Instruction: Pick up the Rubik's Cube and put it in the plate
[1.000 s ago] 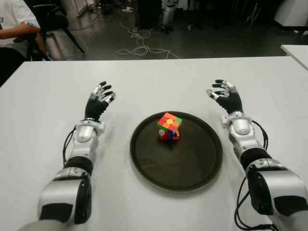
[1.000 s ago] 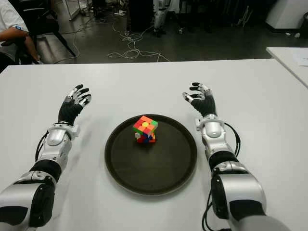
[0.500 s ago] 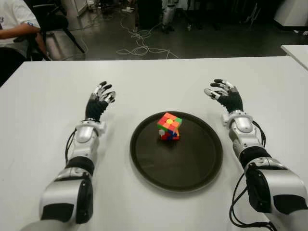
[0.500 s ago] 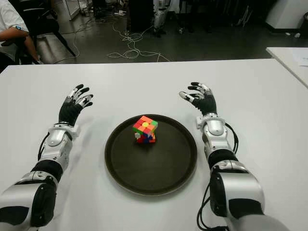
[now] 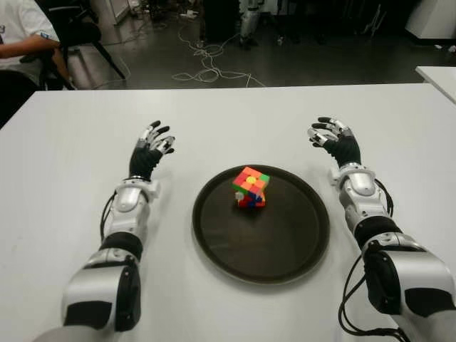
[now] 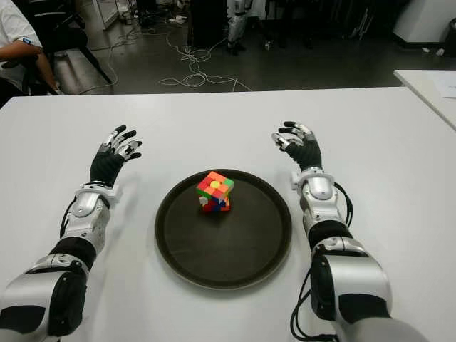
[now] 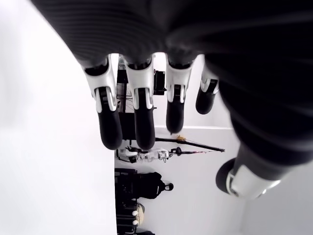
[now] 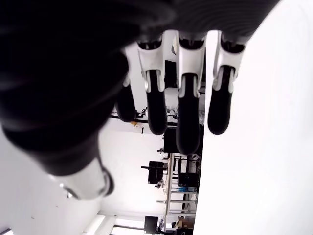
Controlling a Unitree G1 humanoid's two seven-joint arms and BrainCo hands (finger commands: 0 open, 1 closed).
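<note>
White tabletop (image 5: 64,157) is filling the near scene; a dark floor with loose cables (image 5: 206,68) and a seated person (image 5: 21,35) are showing behind it. Round dark plate (image 5: 285,246) is sitting at centre, carrying the Rubik's Cube (image 5: 250,187), its top layer twisted. Left hand (image 5: 148,153) is hovering left of the plate, fingers (image 7: 110,122) spread, holding nothing. Right hand (image 5: 336,142) is hovering at right, fingers (image 8: 156,107) likewise spread and empty.

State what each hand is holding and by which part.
Nothing is held. The left hand and right hand are open either side of the plate, where the Rubik's Cube sits untouched.
</note>
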